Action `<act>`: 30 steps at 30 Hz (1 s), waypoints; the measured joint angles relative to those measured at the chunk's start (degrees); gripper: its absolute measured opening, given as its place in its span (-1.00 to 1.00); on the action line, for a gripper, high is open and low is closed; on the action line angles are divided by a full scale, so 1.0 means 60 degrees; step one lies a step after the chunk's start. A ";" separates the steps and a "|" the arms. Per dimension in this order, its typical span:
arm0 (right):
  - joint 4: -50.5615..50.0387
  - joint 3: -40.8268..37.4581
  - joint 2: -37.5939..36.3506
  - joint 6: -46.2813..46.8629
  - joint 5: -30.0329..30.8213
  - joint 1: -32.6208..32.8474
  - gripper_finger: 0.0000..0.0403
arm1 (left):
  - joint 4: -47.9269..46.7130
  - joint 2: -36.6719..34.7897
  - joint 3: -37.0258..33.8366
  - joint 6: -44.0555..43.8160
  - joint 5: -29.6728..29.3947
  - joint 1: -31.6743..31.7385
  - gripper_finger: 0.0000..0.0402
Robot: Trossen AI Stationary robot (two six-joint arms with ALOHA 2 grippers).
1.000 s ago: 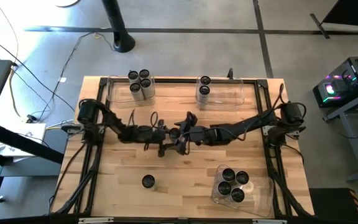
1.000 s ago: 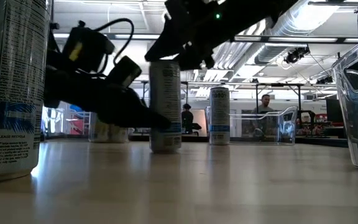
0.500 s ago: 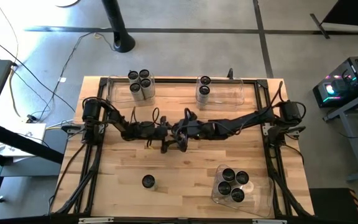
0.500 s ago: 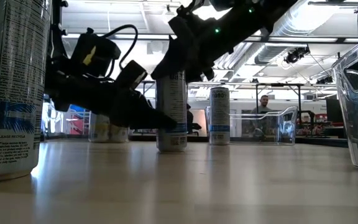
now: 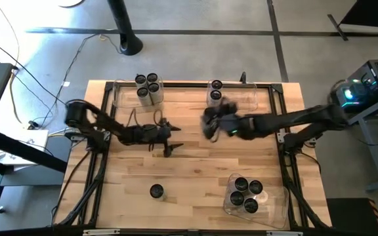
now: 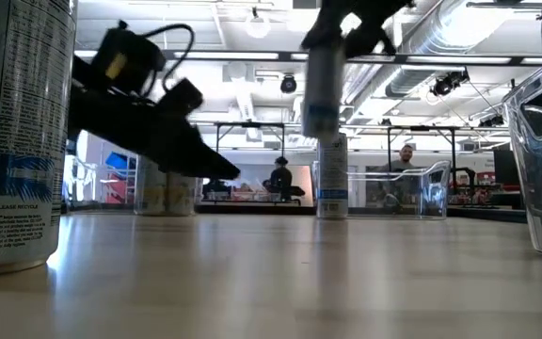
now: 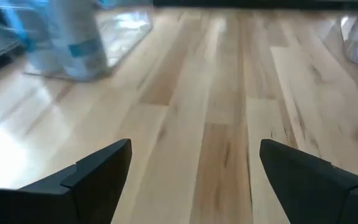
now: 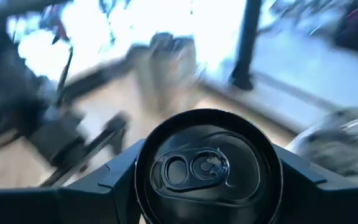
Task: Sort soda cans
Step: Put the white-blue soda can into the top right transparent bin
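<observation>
**Can Aloft in the Right Fingers, Left Fingers Spread and Empty**

Right gripper clamped on a soda can, fingers pressed to either side just under the rim, pull-tab top facing the wrist camera. Can lifted clear of the bench, just near of the far right bin where two cans already stand. Left gripper low over mid-bench, fingers wide apart, nothing between them.

Other cans: four in the far left bin, four in the near right bin, one loose can standing near left on bare wood.

Probably thin-walled and smooth-sided: easy to dent under a hard squeeze, apt to slip under a weak one. Weight unclear, full or empty not visible. Best taken across the round body, high on the wall where the rim stiffens it, kept upright.
</observation>
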 joint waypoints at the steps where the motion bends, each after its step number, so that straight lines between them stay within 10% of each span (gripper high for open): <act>1: -0.0070 0.0000 -0.0454 -0.0096 0.0345 -0.0006 0.18 | -0.0175 -0.0314 -0.0159 -0.0003 -0.0052 0.0002 0.74; 10: -0.2498 0.0022 -0.2876 -0.0448 0.0844 -0.2732 0.18 | -0.0411 -0.2781 -0.0775 0.0506 -0.0075 0.0028 0.75; 17: -0.0533 -0.1171 -0.1843 -0.1387 -0.2471 -0.5812 0.18 | -0.0747 -0.4194 -0.0720 0.1052 -0.0159 0.0175 0.75; 30: 0.2051 -0.1861 0.0681 -0.1873 -0.3873 -0.7009 0.18 | -0.1999 -0.5127 -0.0719 0.1203 -0.0268 0.0556 0.75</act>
